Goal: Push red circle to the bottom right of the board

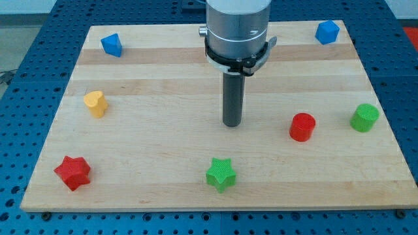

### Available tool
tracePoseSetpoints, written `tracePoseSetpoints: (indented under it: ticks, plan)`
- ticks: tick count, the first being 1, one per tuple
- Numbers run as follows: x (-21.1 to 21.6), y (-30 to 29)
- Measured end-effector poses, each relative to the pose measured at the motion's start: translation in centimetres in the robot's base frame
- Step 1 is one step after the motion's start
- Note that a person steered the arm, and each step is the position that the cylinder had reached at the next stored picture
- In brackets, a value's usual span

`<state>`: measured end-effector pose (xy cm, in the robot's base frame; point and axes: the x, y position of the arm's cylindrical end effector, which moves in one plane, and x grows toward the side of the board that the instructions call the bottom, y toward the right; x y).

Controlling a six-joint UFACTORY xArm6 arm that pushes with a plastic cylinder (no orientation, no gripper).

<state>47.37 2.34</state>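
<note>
i carry no claw, only a dark rod, and my tip [232, 125] rests on the wooden board [163, 163] near its middle, touching no block. the red circle [302, 126] stands apart to the view's right of my tip, with the green circle [364, 117] further right. a green star [221, 174] sits below my tip, toward the view's bottom.
</note>
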Motion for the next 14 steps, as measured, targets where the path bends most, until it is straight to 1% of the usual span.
tracePoseSetpoints:
  ticks: [2, 3, 5, 6, 7, 9, 10, 12, 13, 14]
  plan:
    - [0.0, 0.7]
    - [0.3, 7.0]
    - [0.1, 10.2]
    - [2.8, 13.9]
    - [4.8, 16.3]
    - [4.9, 16.9]
    - [7.8, 18.1]
    - [7.8, 18.1]
    - [9.2, 18.1]
    - [8.1, 18.2]
